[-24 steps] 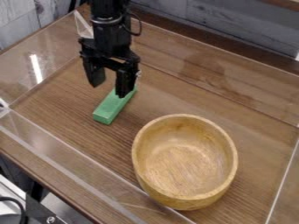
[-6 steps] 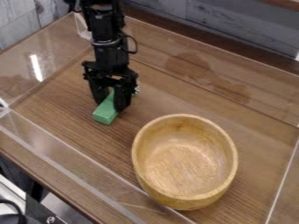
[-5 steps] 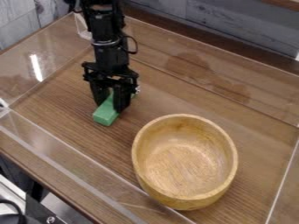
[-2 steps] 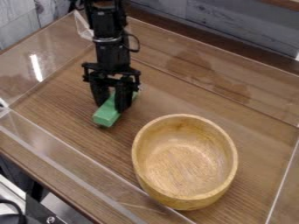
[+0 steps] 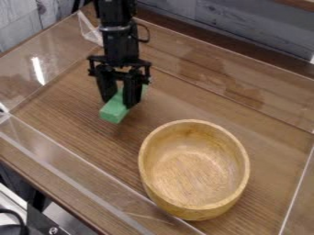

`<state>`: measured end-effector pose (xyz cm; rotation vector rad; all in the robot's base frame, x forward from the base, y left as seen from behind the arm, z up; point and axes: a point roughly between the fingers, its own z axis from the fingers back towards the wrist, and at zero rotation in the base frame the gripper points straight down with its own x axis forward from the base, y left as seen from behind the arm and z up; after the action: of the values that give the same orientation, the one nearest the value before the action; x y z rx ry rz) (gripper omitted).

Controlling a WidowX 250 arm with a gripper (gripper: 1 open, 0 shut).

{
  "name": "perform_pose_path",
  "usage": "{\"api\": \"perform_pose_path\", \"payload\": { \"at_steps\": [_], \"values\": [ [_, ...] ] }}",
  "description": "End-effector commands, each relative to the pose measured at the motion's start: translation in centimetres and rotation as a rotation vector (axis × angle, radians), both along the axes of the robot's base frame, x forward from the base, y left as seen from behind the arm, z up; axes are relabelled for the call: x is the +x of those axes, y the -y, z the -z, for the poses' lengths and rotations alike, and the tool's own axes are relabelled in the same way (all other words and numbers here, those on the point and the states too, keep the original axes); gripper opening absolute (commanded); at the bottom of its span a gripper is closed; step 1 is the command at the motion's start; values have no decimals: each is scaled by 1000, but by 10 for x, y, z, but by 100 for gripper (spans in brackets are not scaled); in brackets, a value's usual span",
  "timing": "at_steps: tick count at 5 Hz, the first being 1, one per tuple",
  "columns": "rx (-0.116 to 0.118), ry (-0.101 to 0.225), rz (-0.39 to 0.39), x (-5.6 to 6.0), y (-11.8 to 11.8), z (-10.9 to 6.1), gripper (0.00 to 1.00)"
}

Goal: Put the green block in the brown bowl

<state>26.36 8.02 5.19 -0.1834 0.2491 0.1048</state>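
Upward and slightly back goes the black gripper (image 5: 120, 87) since the earlier frame, and the green block (image 5: 114, 109) goes with it: a moment ago the block sits lower in the view, nearer the near side of the table, and now its near end shows a little higher, with bare wood below it

The gripper's fingers are drawn in close on the block, one on either side, so the end effector is narrow and holding the green block, its far part partly hidden between the dark fingers, its near end sticking out toward the camera and tilted a little to one side

The block is on the left part of the view, over the wooden table (image 5: 221, 73), well apart from the brown bowl (image 5: 194, 170) and outside its rim; how far it hangs above the wood, I cannot tell

The bowl stands at the lower right of the view, in the same spot as before, upright, its light inside facing up and nothing lying in it

Behind the gripper the black arm (image 5: 114, 41) reaches down from the top edge of the view, and dark cables (image 5: 15, 220) curl at the lower left corner
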Motion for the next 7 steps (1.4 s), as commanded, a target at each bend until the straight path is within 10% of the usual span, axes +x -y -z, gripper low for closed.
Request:
{"api": "perform_pose_path", "payload": {
  "at_steps": [1, 4, 7],
  "values": [
    [24, 78, 13, 17, 5, -38, 0],
    [12, 129, 94, 33, 66, -105, 0],
    [30, 155, 128, 55, 39, -95, 0]
  ]
}}
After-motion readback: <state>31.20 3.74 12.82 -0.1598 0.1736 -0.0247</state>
